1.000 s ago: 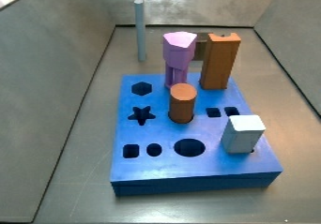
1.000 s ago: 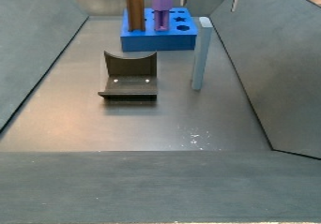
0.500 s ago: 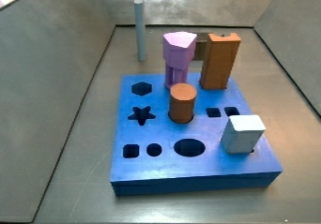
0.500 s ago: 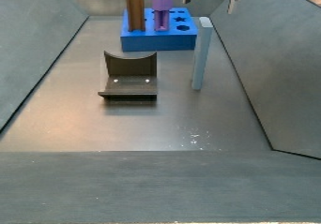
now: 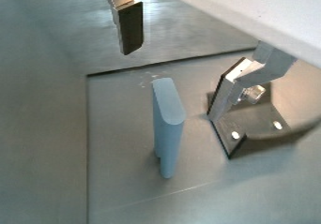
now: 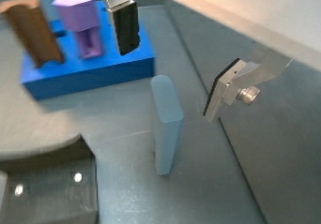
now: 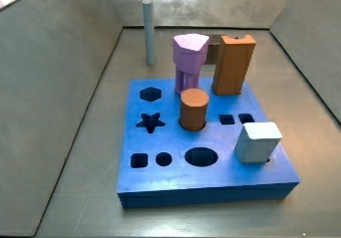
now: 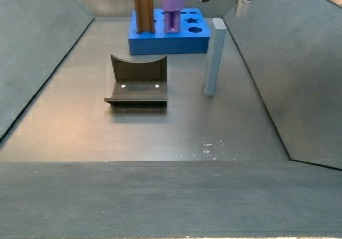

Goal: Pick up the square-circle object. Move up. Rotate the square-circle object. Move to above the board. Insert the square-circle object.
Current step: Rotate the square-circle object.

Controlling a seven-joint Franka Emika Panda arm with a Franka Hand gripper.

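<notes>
the tall, slim, pale blue-grey square-circle object (image 8: 213, 57) stands upright on the grey floor near the right wall, just in front of the thick bright blue board (image 8: 171, 35) at the far end. the gripper (image 6: 175, 50) hangs above it with jaws spread wide, empty. for a clean pick i'd centre the fingers (image 5: 129, 26) over its top, descend straight, then close evenly so it doesn't tip.

Gripper (image 5: 189, 64): above the square-circle object (image 5: 168, 125), jaws spread wide, nothing between them; fingers (image 6: 124, 27) clear of it.
</notes>
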